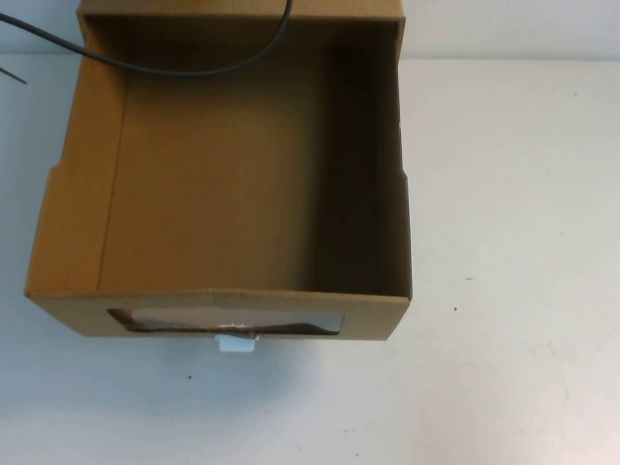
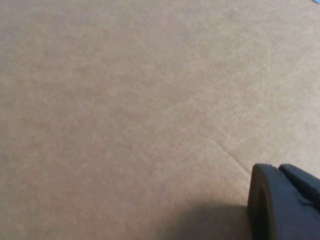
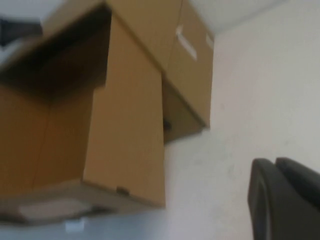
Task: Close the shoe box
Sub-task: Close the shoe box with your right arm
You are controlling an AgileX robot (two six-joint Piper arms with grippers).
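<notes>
Left gripper (image 2: 282, 202): showing only as a dark finger part at the edge of the left wrist view, hovering close over plain brown cardboard that is filling that whole picture; whether it is open or closed, I cannot tell, and contact with the cardboard cannot be made out.
Right gripper (image 3: 285, 197): appearing as a dark finger part in the right wrist view, hanging above the white desk (image 3: 250, 100) beside the box and apart from it; open or closed, I cannot tell.
Arms: neither one is showing in the high view, so their poses are staying hidden.
Shoe box (image 1: 223, 194): sitting on the desk (image 1: 513, 242) with its drawer pulled out toward the robot and its bare brown inside lying open to the camera.
Window and pull: the clear window (image 1: 228, 321) is facing the robot, with the white pull (image 1: 235, 342) sitting just below it.
Cable (image 1: 194, 68): a dark line is curving across the far end of the drawer.
</notes>
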